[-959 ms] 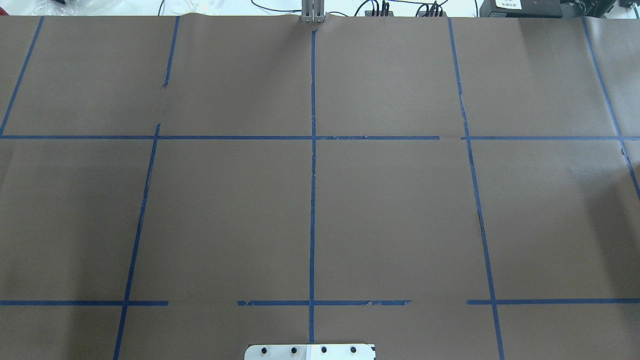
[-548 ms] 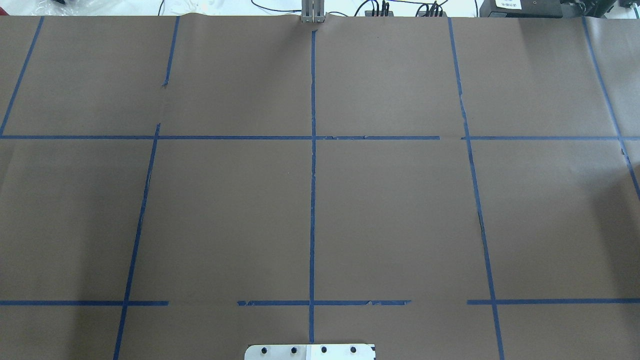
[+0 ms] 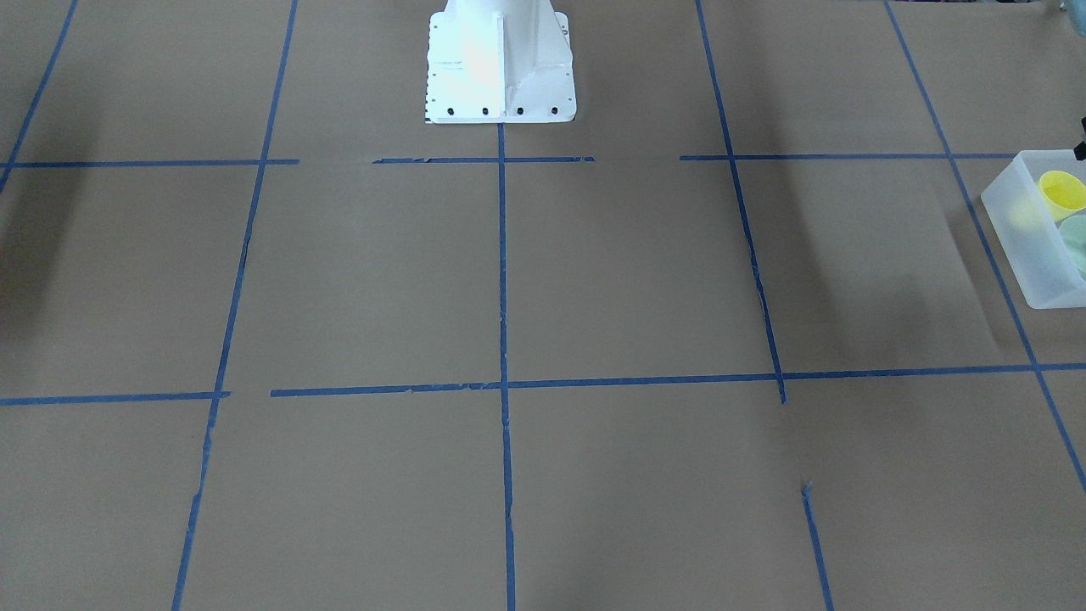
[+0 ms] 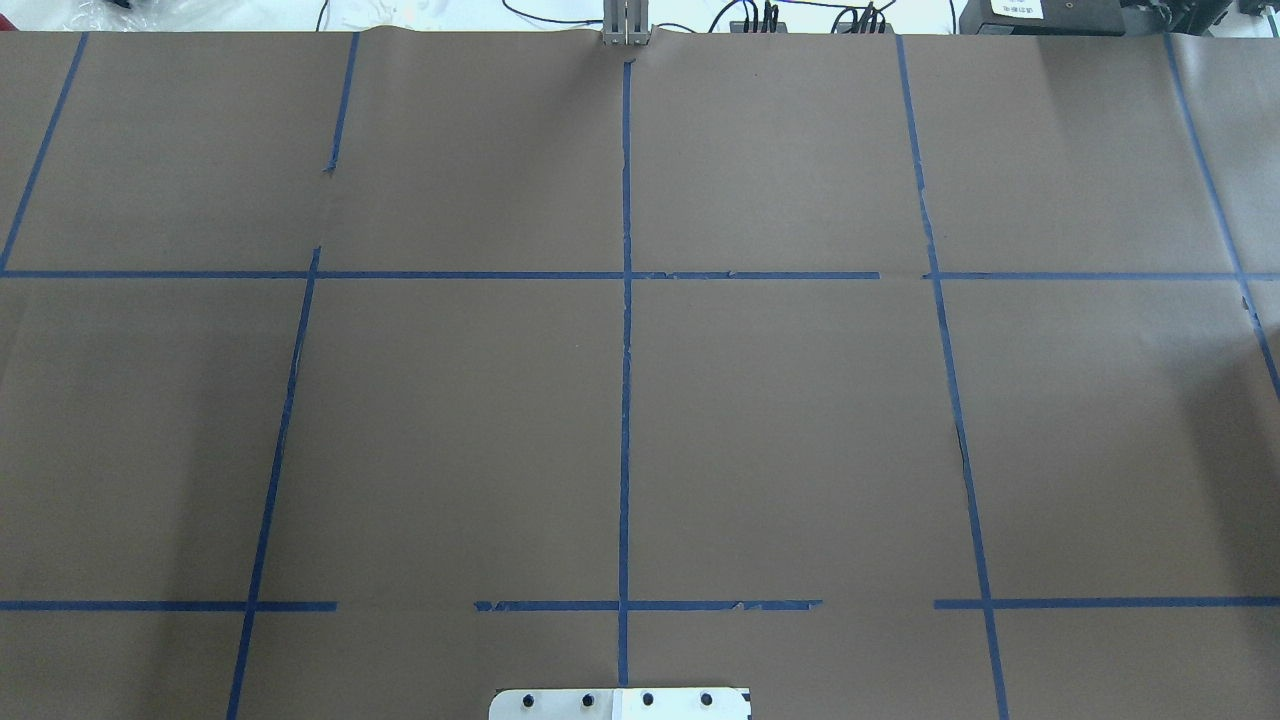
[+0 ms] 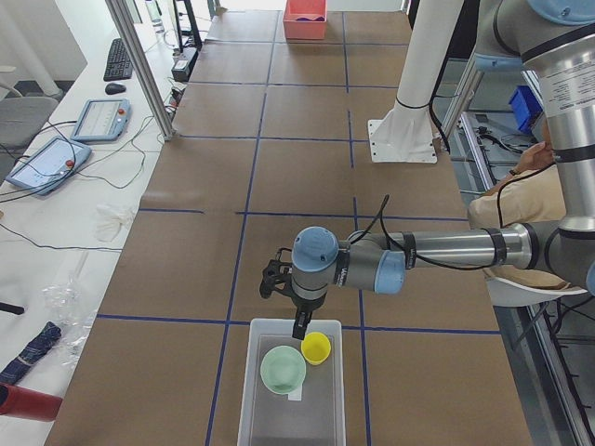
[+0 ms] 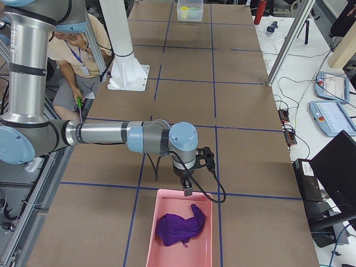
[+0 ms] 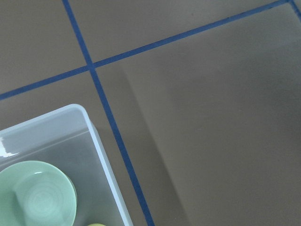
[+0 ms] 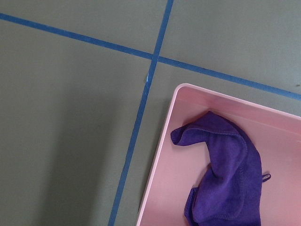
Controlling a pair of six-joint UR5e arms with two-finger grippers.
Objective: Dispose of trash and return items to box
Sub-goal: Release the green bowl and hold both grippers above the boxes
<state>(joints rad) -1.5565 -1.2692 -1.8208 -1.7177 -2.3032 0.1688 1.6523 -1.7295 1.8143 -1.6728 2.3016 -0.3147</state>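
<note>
The frosted-white box (image 5: pixel 316 413) stands at the table's end on my left; it also shows in the front view (image 3: pixel 1018 238) and the left wrist view (image 7: pixel 101 146). The yellow cup (image 5: pixel 316 347) and the mint-green bowl (image 5: pixel 283 369) sit inside it, side by side. My left gripper (image 5: pixel 299 325) hangs over the box's near rim, just above the cup; I cannot tell if it is open or shut. My right gripper (image 6: pixel 186 188) hangs over the rim of a pink bin (image 6: pixel 146 222); I cannot tell its state either.
A crumpled purple cloth (image 6: pixel 179 225) lies in the pink bin, also in the right wrist view (image 8: pixel 225 165). The white robot base (image 3: pixel 499 64) stands at mid-table. A seated person (image 6: pixel 78 50) is behind the robot. Brown paper with blue tape lines covers the table (image 4: pixel 800 420).
</note>
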